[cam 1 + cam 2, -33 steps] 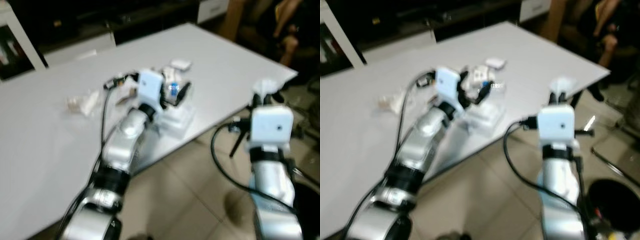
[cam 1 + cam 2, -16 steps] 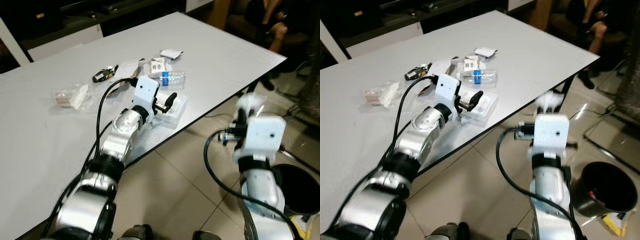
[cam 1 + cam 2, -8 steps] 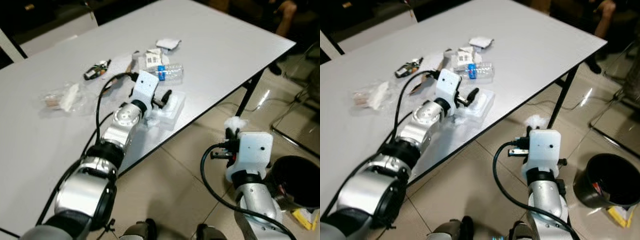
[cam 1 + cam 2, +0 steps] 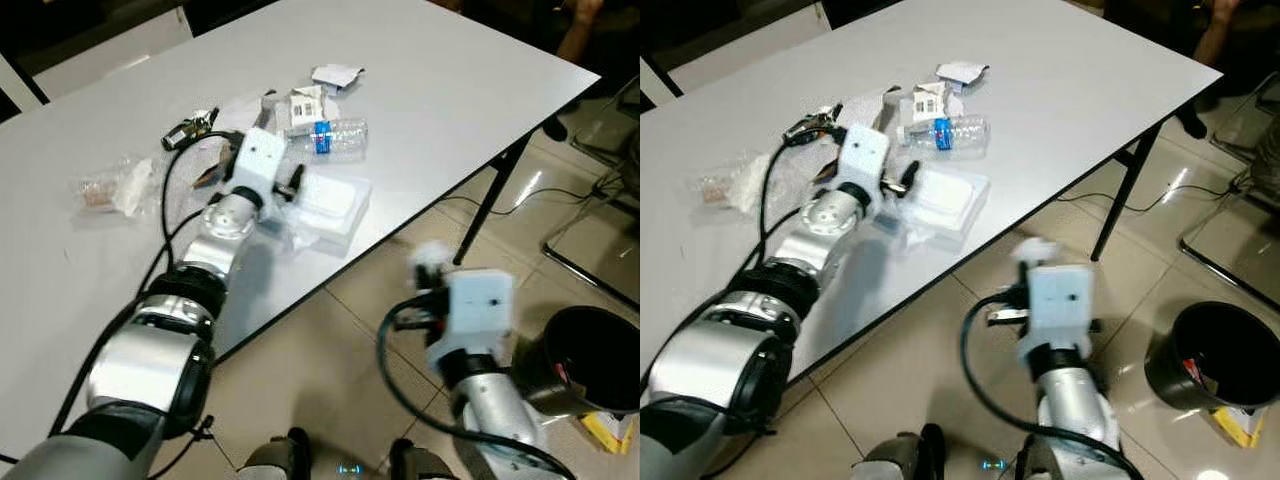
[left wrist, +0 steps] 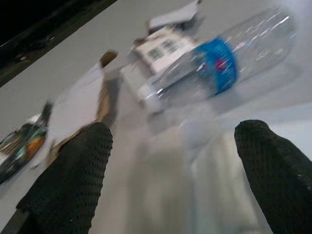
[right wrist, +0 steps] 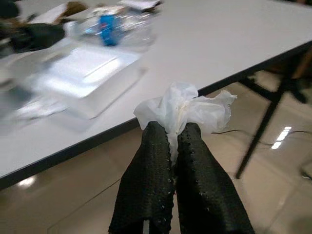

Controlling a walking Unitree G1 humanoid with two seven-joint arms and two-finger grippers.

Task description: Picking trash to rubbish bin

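My right gripper (image 6: 173, 130) is shut on a crumpled white tissue (image 6: 184, 108), held over the floor just off the table's front edge; the tissue (image 4: 430, 256) pokes out above the wrist. A black rubbish bin (image 4: 592, 346) stands on the floor at the far right, apart from that arm. My left gripper (image 4: 291, 184) hovers open just above the white table (image 4: 450, 70), its fingers (image 5: 73, 180) spread wide over a clear plastic container (image 4: 327, 206). Just beyond it lies a clear bottle (image 5: 229, 58) with a blue label.
More litter lies on the table: a white carton (image 4: 305, 103), a paper scrap (image 4: 336, 74), a dark wrapper (image 4: 186, 130) and a plastic bag (image 4: 115, 185). A black table leg (image 4: 492, 205) slants to the tiled floor. A person's leg (image 4: 585, 12) shows at the far right.
The camera has tilted down. My right arm, tissue still held, has come down and swung slightly left over the floor. The left gripper stays by the plastic container.
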